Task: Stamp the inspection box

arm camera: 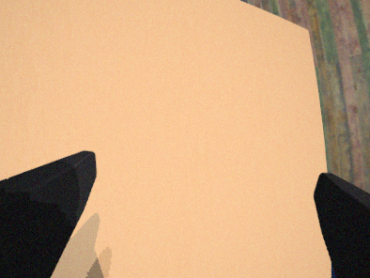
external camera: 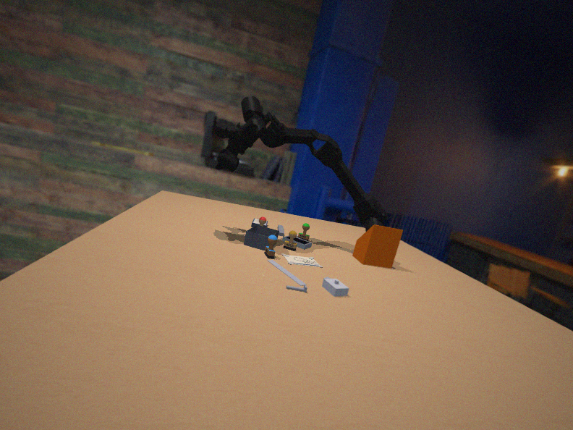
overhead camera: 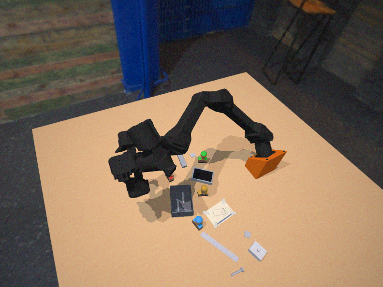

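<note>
The gripper is open and empty, with bare table between its fingers in the wrist view. It hangs high over the table, left of the dark tray in the top view. Four stamps stand on the table: green-topped, yellow-topped, blue-topped and red-topped, partly hidden by the arm in the top view. Their lettering is unreadable. The black ink pad lies uncovered between green and yellow. The taped card shows an outlined box; no clear print is visible in it.
The dark open tray holds thin pieces, between the red and blue stamps. A long grey strip, a pale block with a knob and a bolt lie beyond the card.
</note>
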`<state>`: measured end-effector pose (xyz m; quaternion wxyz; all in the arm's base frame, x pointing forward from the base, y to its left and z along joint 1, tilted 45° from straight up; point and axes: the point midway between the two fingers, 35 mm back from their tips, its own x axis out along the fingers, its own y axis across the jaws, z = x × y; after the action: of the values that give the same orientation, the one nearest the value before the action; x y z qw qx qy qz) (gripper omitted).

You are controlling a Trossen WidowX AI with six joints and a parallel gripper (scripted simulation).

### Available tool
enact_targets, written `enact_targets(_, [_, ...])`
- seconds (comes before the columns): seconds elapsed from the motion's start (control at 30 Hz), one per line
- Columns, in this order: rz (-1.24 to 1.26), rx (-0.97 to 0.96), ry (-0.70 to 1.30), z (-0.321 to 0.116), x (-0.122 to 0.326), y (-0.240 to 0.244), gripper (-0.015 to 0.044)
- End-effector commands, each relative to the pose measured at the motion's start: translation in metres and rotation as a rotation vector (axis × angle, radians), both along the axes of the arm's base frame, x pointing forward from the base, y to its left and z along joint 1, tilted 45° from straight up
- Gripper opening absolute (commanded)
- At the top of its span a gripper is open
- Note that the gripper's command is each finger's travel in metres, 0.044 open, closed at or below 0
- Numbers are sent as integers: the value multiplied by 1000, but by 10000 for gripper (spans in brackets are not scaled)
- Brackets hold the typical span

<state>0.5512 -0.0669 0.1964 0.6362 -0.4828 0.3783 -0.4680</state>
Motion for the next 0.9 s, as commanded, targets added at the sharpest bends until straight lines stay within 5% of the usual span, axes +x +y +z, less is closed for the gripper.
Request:
enact_targets(0.0, [2, 2, 1, 0, -1, -1, 374])
enact_targets(0.2, [61, 84, 46, 0, -29, -20, 222])
enact_targets(0.87, [-97, 558, 201, -41, -236, -61, 222])
